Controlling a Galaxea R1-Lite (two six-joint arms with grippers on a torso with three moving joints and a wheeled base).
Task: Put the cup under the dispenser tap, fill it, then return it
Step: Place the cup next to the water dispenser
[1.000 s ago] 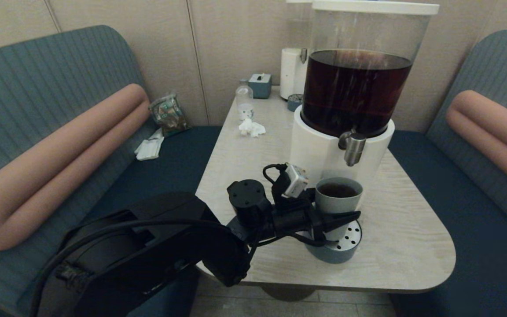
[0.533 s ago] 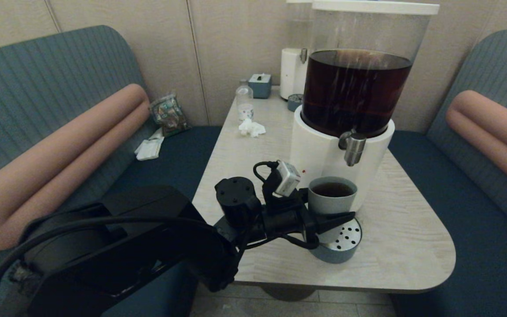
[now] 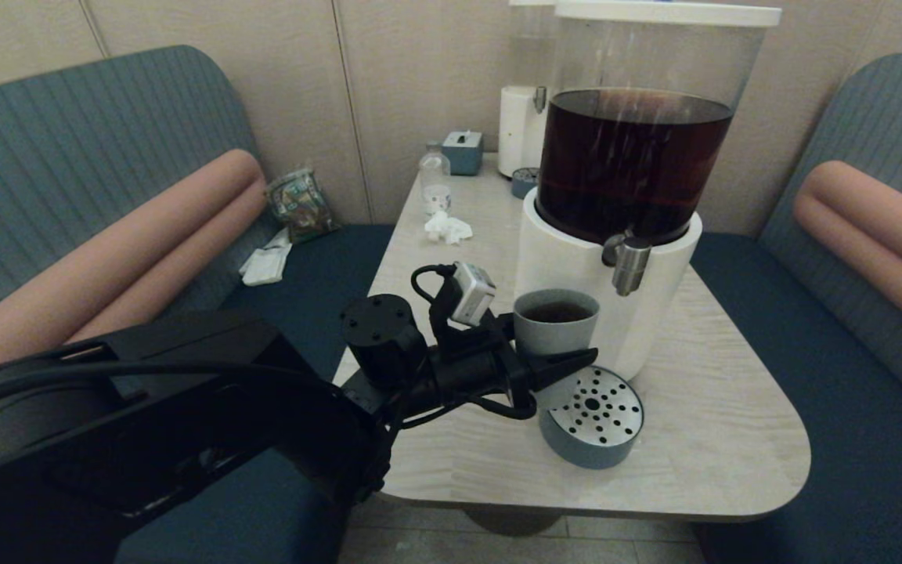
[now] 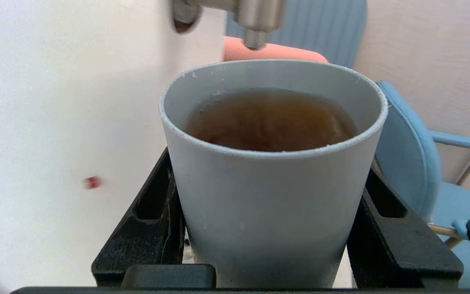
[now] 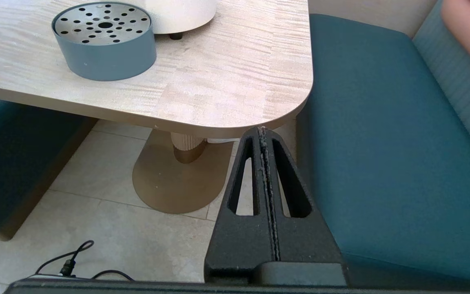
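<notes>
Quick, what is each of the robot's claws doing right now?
Left gripper: closed on the cup, filled with brown liquid, held off the drip tray.
Right gripper: closed, holding nothing, parked below the table edge.

This looks like a café or canteen booth, though it could be an office break corner. Teal upholstered benches (image 3: pixel 67 180) with pink bolster cushions (image 3: pixel 106 274) flank a pale wood-grain pedestal table (image 3: pixel 725 439). On it stand a large self-serve drink dispenser (image 3: pixel 615 188), a drip tray (image 3: pixel 592 427) and a tissue box (image 3: pixel 463 151), against beige panelled walls (image 3: pixel 412 78).
</notes>
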